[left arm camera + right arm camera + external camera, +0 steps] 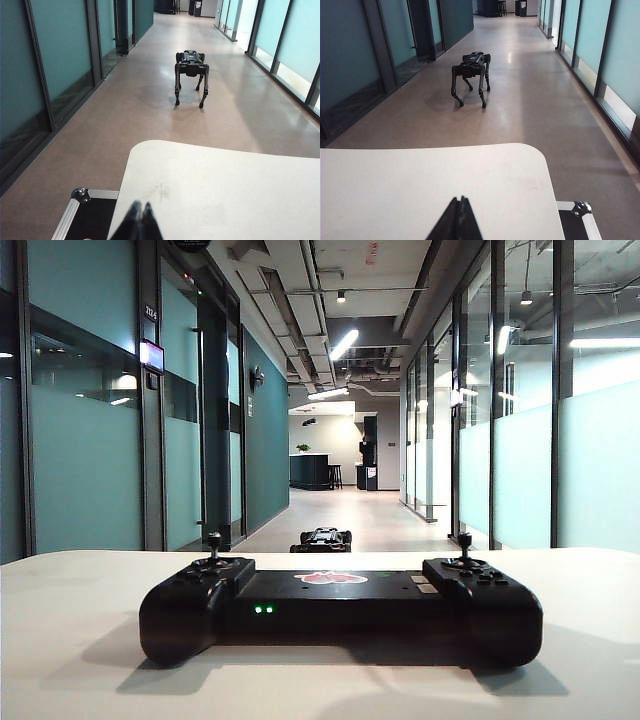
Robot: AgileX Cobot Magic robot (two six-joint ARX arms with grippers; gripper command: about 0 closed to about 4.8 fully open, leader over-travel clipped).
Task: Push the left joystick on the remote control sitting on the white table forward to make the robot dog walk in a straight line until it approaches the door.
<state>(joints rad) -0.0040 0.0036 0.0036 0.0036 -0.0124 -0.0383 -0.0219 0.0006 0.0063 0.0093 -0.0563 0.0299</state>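
— Fingers on both arms are pressed together, holding nothing: left fingers over the near edge of the counter, right fingers likewise on the other side. Neither shows in the exterior view.

— So nothing's begun?

— I'd say not. The remote lies flat mid-counter, its left stick upright at about 9 o'clock from the pink logo, untouched. The dog stands on the corridor floor beyond, at 12 o'clock from the remote, facing away down the hall.

— Next move?

— Probably the left arm must come down to that stick and nudge its cap straight toward 12 o'clock; any sideways lean would likely veer the dog.

— Any containers?

— A black case with metal edging below the counter corner; I can't tell what's inside.
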